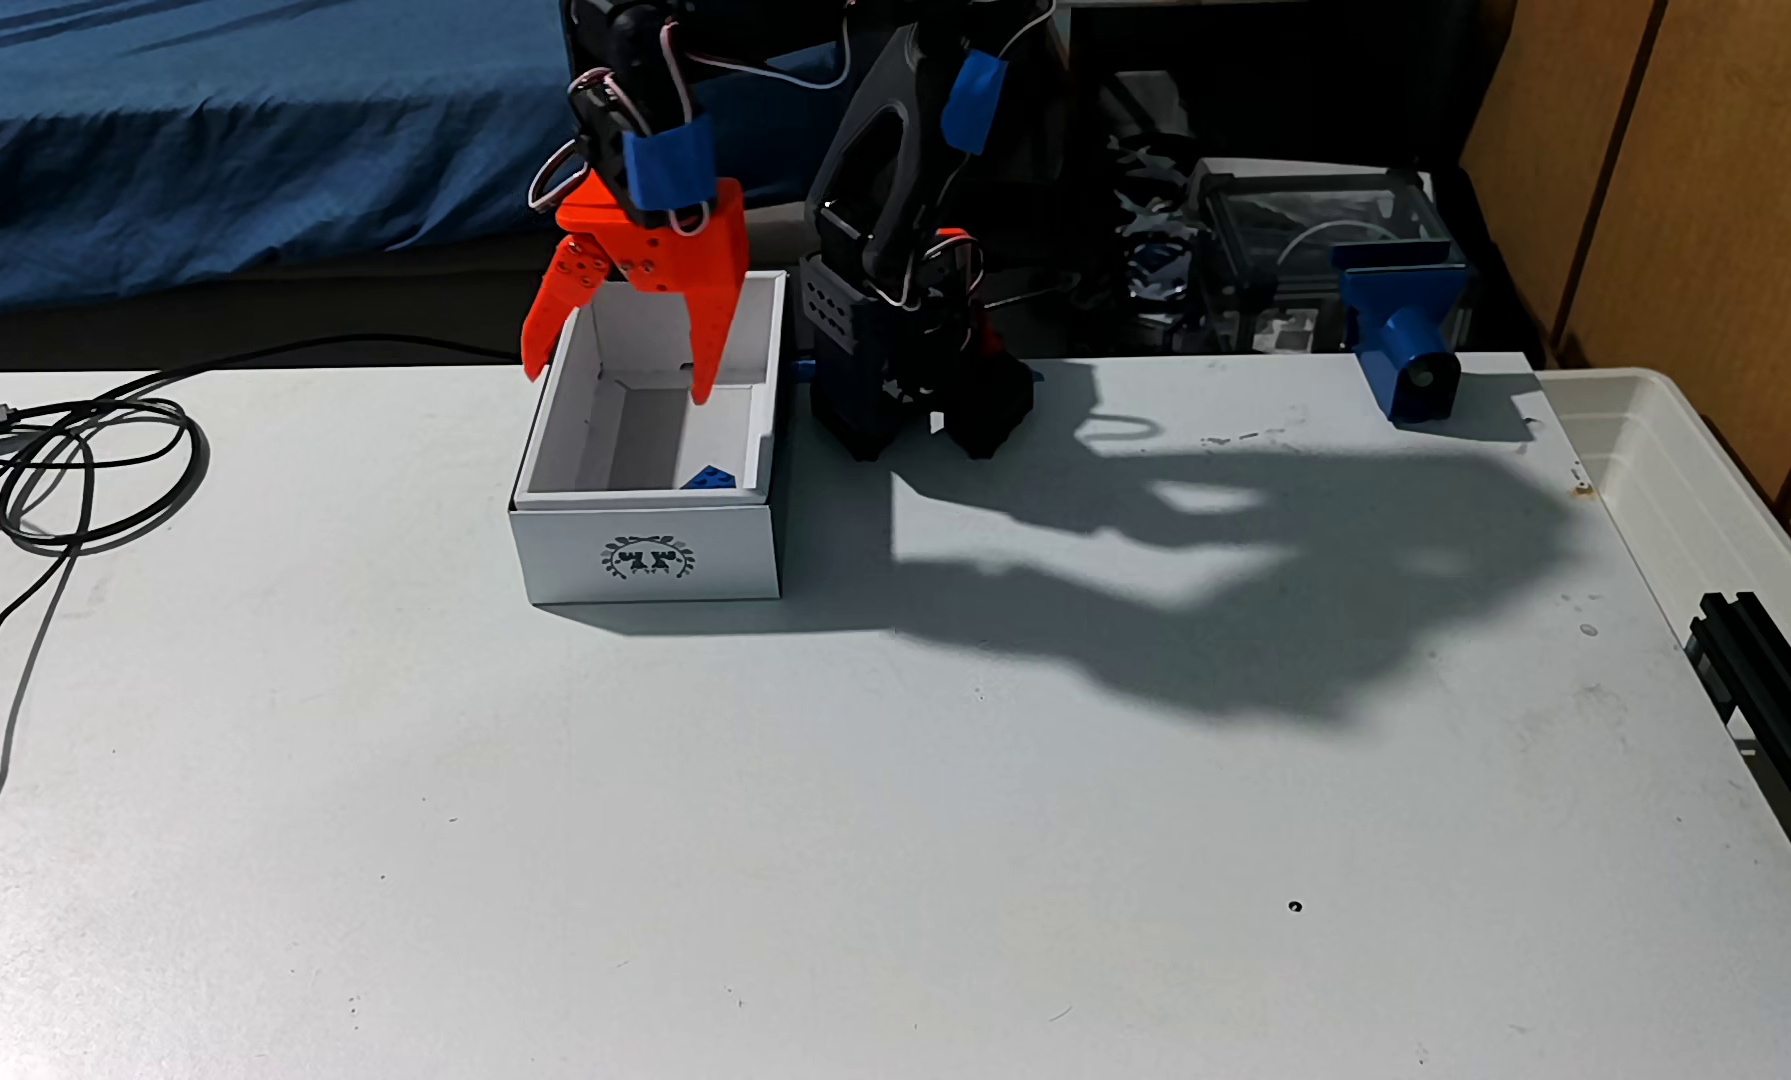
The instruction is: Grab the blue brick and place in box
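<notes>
In the fixed view the blue brick (709, 479) lies on the floor of the white box (652, 545), close to its front right corner; the front wall hides most of it. The box stands lidless on the table with a dark wreath emblem on its near side. My orange gripper (618, 386) hangs over the box's back part, pointing down, open, with nothing between its fingers. One finger (548, 322) is outside the left wall, the other (709, 343) reaches down inside the box, above the brick.
The arm's black base (906, 384) stands just right of the box. A blue clamp-like part (1405, 338) sits at the table's far right edge, a translucent tub (1701, 488) beyond it. Black cables (70, 457) coil on the left. A black rail (1774, 685) lies at right.
</notes>
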